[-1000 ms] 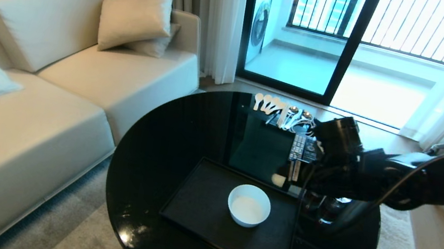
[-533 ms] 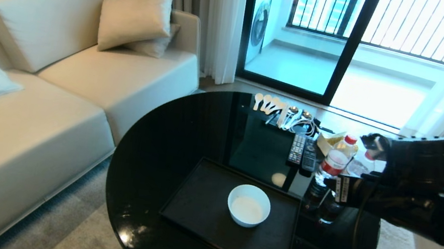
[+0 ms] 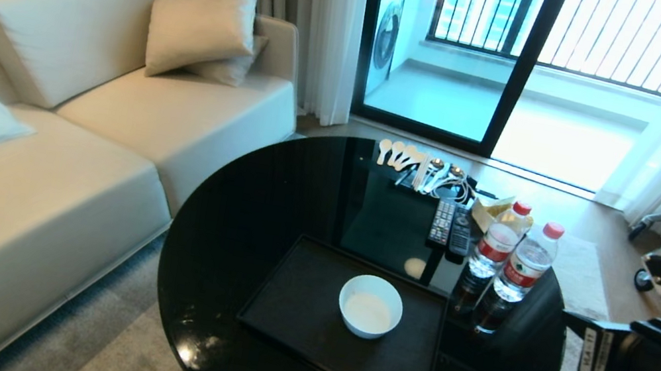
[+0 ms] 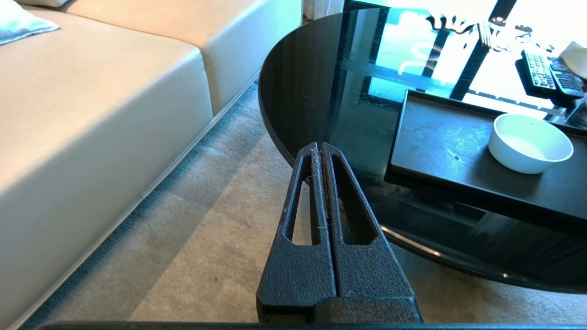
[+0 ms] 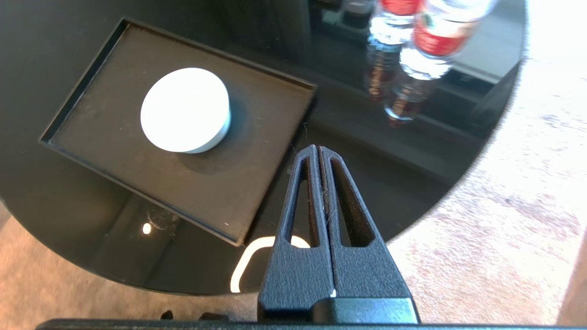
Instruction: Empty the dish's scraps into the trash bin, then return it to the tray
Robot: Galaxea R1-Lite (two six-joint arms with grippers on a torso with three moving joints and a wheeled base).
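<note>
The dish, a small white bowl, stands upright on the black tray on the round table; its inside looks plain white. No scraps show, and the trash bin is out of view. My right arm hangs off the table's right edge. In the right wrist view the right gripper is shut and empty above the table rim, apart from the dish and tray. The left gripper is shut and empty, parked low by the table's near-left edge, with the dish off to its right.
Two water bottles stand right of the tray, with remotes and a row of spoons behind them. A cream sofa lines the left side. Carpet lies around the glossy black table.
My right arm has drawn back from above the table's right side to beyond its right edge, uncovering the bottles. The dish and tray have not moved.
</note>
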